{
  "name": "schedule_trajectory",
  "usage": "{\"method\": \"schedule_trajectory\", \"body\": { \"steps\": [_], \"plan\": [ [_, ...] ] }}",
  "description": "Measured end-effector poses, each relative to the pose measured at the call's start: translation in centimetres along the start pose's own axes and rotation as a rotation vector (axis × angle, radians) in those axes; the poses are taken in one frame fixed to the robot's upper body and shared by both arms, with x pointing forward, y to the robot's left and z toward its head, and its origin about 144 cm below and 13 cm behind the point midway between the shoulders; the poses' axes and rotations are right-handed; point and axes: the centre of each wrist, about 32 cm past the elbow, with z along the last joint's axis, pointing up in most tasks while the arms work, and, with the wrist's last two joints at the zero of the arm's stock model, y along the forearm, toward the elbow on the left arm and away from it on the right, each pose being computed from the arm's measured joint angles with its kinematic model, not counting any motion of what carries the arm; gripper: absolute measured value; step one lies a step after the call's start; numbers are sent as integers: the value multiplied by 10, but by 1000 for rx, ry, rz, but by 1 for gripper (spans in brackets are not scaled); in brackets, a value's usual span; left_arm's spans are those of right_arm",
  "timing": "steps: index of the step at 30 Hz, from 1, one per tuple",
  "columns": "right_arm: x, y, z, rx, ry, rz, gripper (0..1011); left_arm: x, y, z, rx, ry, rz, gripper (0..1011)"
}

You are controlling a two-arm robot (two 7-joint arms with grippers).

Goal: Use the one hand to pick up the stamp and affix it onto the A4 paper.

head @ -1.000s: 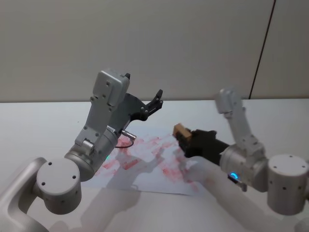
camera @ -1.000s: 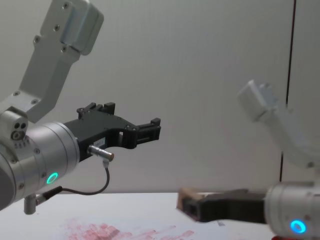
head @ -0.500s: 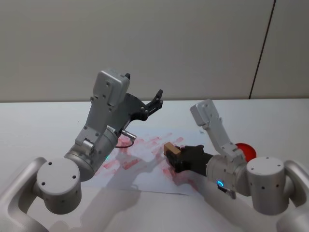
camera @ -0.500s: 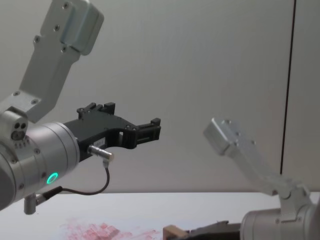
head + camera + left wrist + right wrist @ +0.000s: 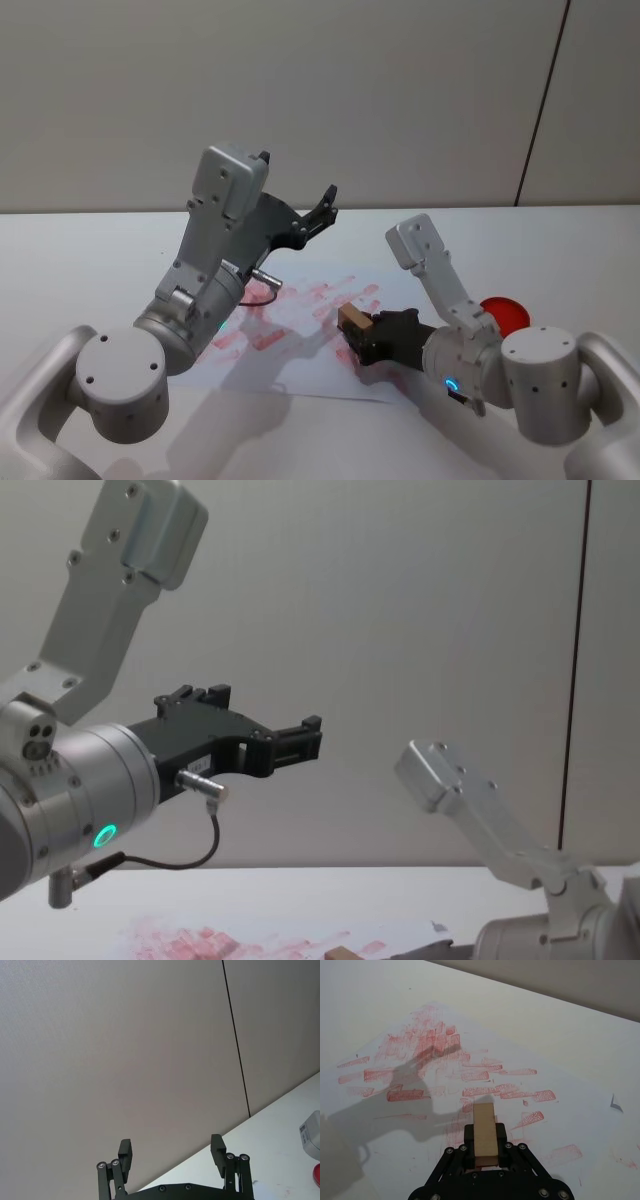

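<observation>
Right hand [image 5: 485,1149] clamped on stamp [image 5: 485,1129], over A4 paper [image 5: 560,1110]; left hand [image 5: 170,1146] raised, spread.

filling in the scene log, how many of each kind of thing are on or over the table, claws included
claws: 2 (left claw, right claw)
stamp: 1
A4 paper: 1
red round object: 1
total: 5

Matt pale wood stamp [image 5: 485,1125], matt black right claw [image 5: 485,1142], smooth white ink-blotched paper [image 5: 560,1072].
</observation>
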Motion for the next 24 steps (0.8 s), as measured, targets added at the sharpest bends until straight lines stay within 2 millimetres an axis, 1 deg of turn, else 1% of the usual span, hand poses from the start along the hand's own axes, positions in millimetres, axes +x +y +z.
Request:
{"method": "schedule_trajectory", "body": {
  "steps": [11, 17, 22, 24],
  "plan": [
    [0, 2, -2, -12, 10, 0, 220, 0, 0, 0, 0, 0, 0, 1002],
    [0, 0, -2, 21, 28, 0, 221, 0, 0, 0, 0, 0, 0, 1001],
    [2, -5, 8, 89, 39, 0, 221, 0, 0, 0, 0, 0, 0, 1001],
    [4, -12, 15, 143, 48, -8, 221, 0, 0, 0, 0, 0, 0, 1001]
  ]
}}
